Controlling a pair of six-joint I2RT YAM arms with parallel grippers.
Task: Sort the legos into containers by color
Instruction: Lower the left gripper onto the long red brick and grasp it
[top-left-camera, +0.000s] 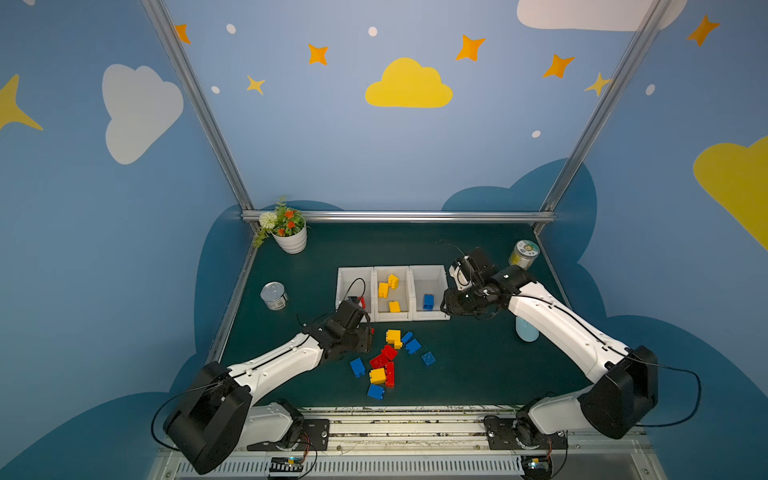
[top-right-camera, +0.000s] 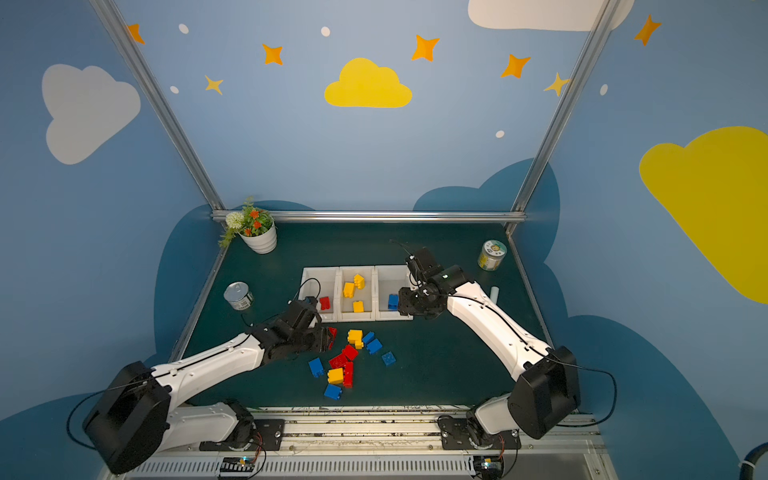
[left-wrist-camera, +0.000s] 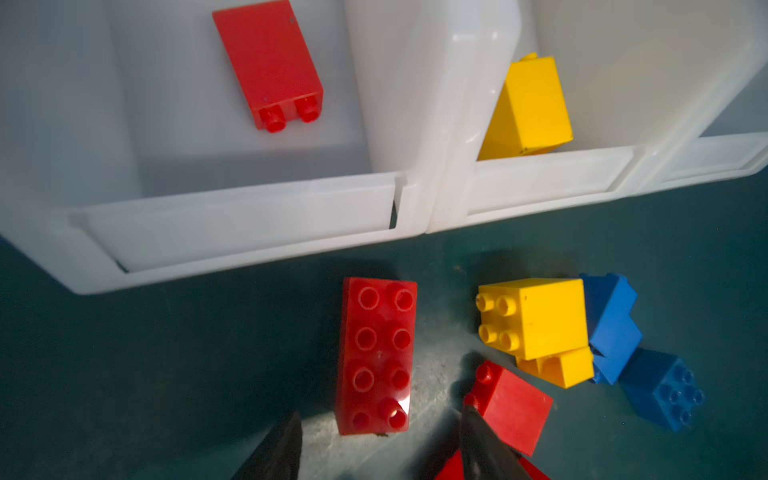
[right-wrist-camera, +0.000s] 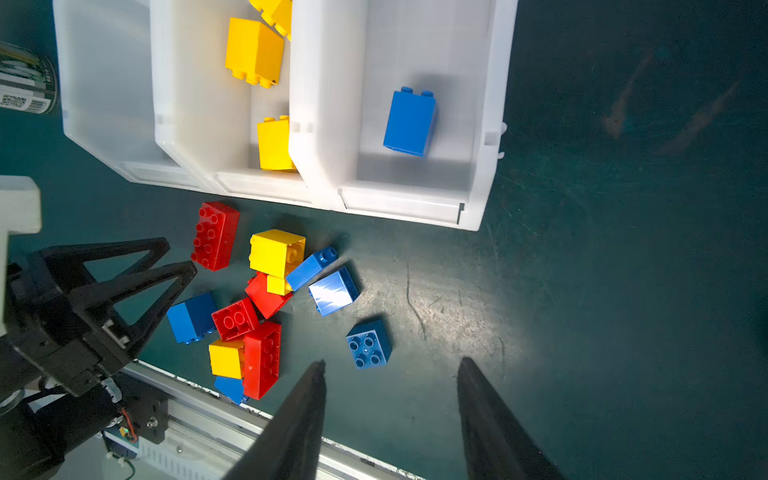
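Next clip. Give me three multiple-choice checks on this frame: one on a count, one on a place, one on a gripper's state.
1. How many yellow bricks lie in the middle bin? A one; B three; C five.
2. Which bin holds the binned blue brick in both top views? A left bin; B middle bin; C right bin.
3. The right gripper is: A open and empty; B shut on a blue brick; C shut on a yellow brick.
1 B: three show inside it. 2 C: it lies alone in the rightmost bin. 3 A: its fingers stand apart, nothing between them.
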